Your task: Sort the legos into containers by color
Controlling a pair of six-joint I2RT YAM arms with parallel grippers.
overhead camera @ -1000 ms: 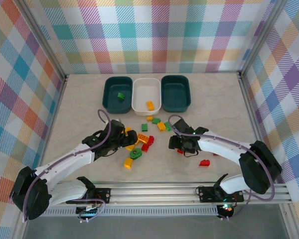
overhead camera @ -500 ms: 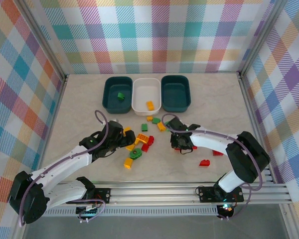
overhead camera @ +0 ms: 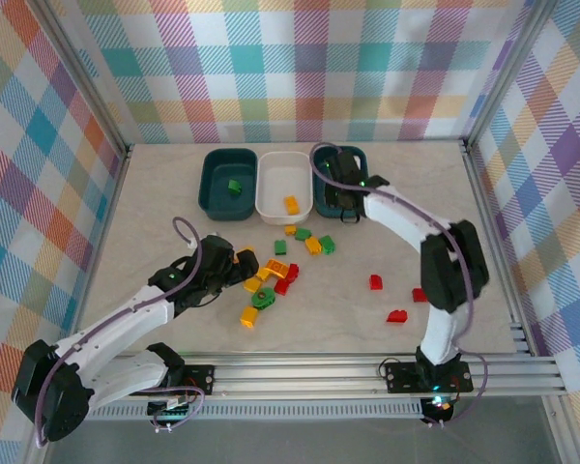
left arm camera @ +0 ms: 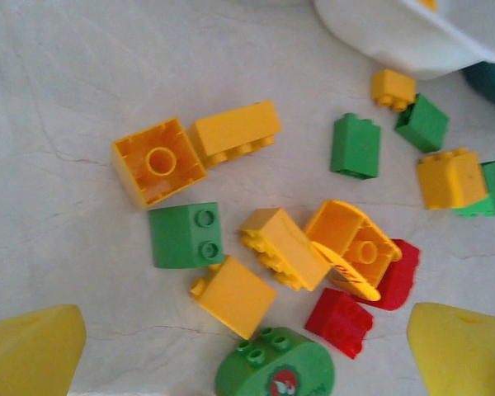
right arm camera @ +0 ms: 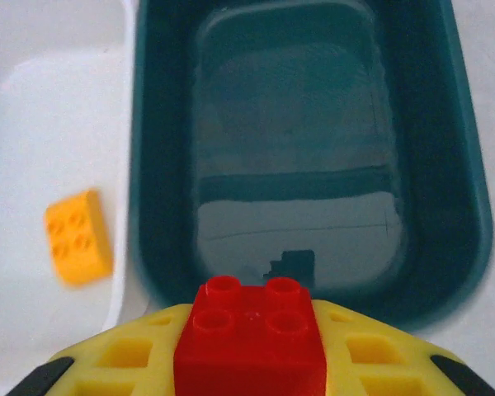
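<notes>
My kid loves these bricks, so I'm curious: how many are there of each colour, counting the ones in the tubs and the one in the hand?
Green bricks: 6
Yellow-orange bricks: 9
Red bricks: 6, one of them held in the right hand
Total: 21

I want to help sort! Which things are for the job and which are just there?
For the job: loose bricks, held red brick, left teal tub, white tub, right teal tub.
Just there: checked walls, metal rail.
</notes>
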